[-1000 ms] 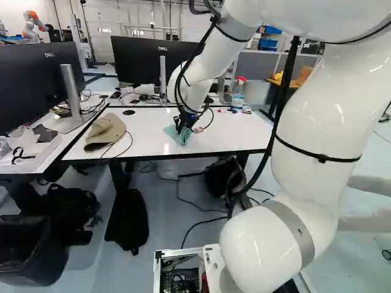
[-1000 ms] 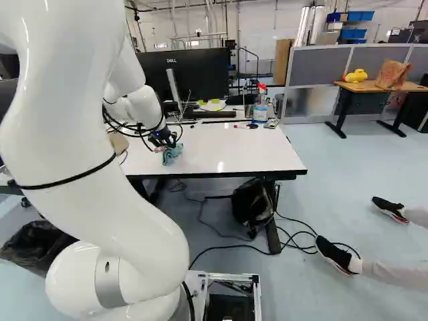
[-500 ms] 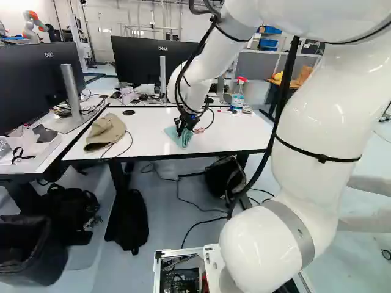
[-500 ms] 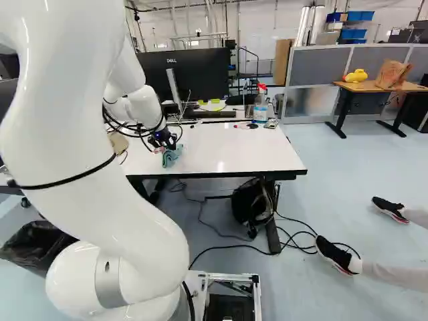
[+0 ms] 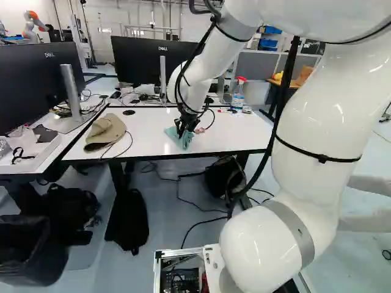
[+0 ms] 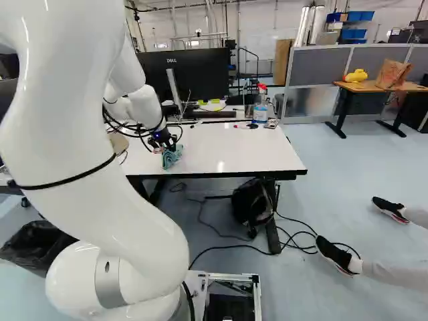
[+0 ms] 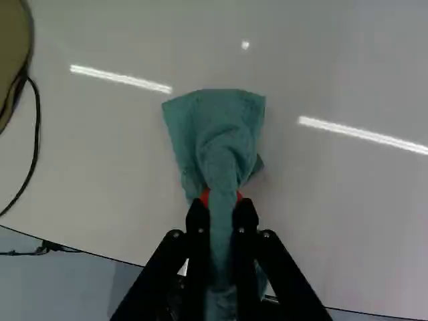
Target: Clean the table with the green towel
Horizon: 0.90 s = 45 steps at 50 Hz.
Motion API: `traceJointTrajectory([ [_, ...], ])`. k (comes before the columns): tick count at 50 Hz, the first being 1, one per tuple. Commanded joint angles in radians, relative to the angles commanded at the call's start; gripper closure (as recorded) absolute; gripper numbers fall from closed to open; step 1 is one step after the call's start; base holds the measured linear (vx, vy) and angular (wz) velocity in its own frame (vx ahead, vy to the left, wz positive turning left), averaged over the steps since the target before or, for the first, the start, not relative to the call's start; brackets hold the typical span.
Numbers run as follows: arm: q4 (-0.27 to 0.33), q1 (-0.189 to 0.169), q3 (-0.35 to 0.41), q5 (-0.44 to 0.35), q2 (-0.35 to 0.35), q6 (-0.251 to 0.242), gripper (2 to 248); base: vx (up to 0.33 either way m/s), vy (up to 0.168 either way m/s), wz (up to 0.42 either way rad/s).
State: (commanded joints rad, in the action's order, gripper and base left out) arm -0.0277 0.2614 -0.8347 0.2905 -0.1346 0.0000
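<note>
The pincer (image 5: 182,129) was down low over the white table (image 5: 223,137), near the long side closest to the robot's base. It had the green towel (image 7: 224,124) in its grip. The wrist view showed the pincer (image 7: 222,206) closed on the cloth from two sides, with a thin gap filled by towel. The orange pads (image 7: 239,196) peeked out on both sides of the bunched part. Ahead of the fingers, the towel spread out on the table top in a wrinkly flap (a bit like a fish tail). One small corner stuck out at its side, and more cloth hung back between the fingers.

A tan hat (image 5: 105,132) lay on the table at the left of the left base view, well apart from the towel. A thin black cord (image 7: 36,127) curved beside the hat. A small round black thing (image 5: 128,112) sat near the far edge.

In the right base view, a spray bottle (image 6: 260,109) with a red top stood by the table's far edge. A red pen (image 6: 241,127) lay near it. A big black screen (image 6: 194,73) stood behind the table, and a black bag (image 6: 251,204) was on the floor under it.
</note>
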Motion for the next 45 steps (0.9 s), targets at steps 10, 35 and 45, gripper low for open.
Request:
traceJointTrajectory([
  [10,0.000,-0.032,0.011,0.000,0.010,0.000,208,0.000,0.000,0.000],
  [35,0.000,-0.127,0.025,0.000,0.022,0.000,208,0.000,0.000,0.000],
  [45,0.000,-0.158,-0.007,0.000,-0.006,0.000,208,0.000,0.000,0.000],
])
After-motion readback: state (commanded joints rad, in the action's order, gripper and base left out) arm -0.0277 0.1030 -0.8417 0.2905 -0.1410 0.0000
